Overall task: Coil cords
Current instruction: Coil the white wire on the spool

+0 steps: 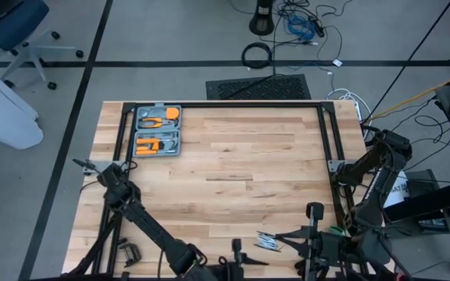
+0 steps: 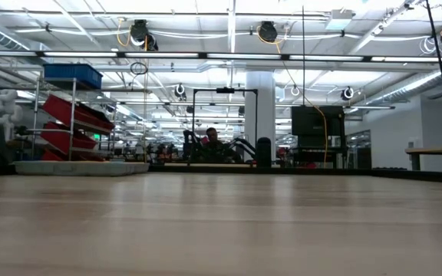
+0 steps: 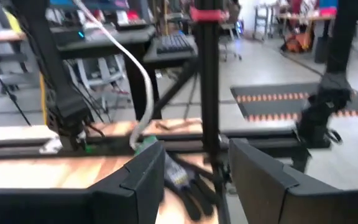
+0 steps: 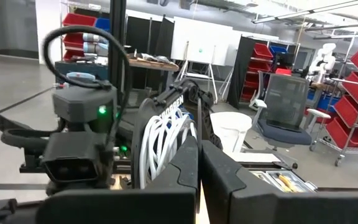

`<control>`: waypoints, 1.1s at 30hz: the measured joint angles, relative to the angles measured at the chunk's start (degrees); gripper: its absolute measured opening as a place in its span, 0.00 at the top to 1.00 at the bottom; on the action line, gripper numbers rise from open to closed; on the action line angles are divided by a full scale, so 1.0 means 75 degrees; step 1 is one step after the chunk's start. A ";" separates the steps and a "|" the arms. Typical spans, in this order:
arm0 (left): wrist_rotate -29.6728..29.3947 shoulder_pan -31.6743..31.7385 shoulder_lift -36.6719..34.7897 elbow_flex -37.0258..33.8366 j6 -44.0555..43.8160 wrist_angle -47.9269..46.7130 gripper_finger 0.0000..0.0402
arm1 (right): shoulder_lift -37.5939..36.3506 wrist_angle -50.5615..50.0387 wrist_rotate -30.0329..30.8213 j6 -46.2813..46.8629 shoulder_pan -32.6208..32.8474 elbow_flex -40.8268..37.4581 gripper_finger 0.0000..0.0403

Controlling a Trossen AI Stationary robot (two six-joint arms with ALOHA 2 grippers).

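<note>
Two arms at the wooden table's (image 1: 233, 164) near edge, left tool (image 3: 194, 180) open, right tool (image 4: 199, 180) closed, shelving behind.

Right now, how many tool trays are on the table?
2. Both sit at the table's far left corner: one tray by the far edge, the other right beside it. None seems hidden.

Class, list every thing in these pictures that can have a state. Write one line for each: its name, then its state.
Tool case, open, orange tools inside.
Cord, gathered in loops, by the right gripper's tips.
Left gripper, open, empty.
Right gripper, shut on the cord.
</note>
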 joint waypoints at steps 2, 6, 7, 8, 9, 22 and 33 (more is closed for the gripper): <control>-0.0126 0.0084 0.0087 0.0000 0.0160 0.0538 0.54 | 0.0000 0.0062 -0.0001 -0.0055 0.0000 0.0000 1.00; -0.0179 0.0203 0.0245 0.0000 0.0186 0.1353 0.54 | 0.0000 0.0094 -0.0001 -0.0087 0.0009 0.0000 1.00; 0.0027 0.0244 0.0263 0.0000 0.0156 0.1388 0.54 | 0.0000 0.0093 -0.0007 -0.0087 0.0009 0.0000 1.00; 0.0238 0.0283 0.0281 0.0000 0.0133 0.1473 0.54 | 0.0000 0.0093 -0.0012 -0.0087 0.0009 0.0000 1.00; 0.0361 0.0306 0.0286 0.0000 0.0157 0.1501 0.54 | 0.0000 0.0093 -0.0030 -0.0087 0.0009 0.0000 1.00; 0.0298 0.0704 0.0819 0.0000 0.1935 0.2864 0.54 | 0.0000 0.0143 -0.0202 -0.0137 0.0000 -0.0003 1.00; 0.1364 0.1092 0.0819 0.0000 0.1674 0.2840 0.54 | 0.0000 0.0143 -0.0216 -0.0134 0.0000 -0.0003 1.00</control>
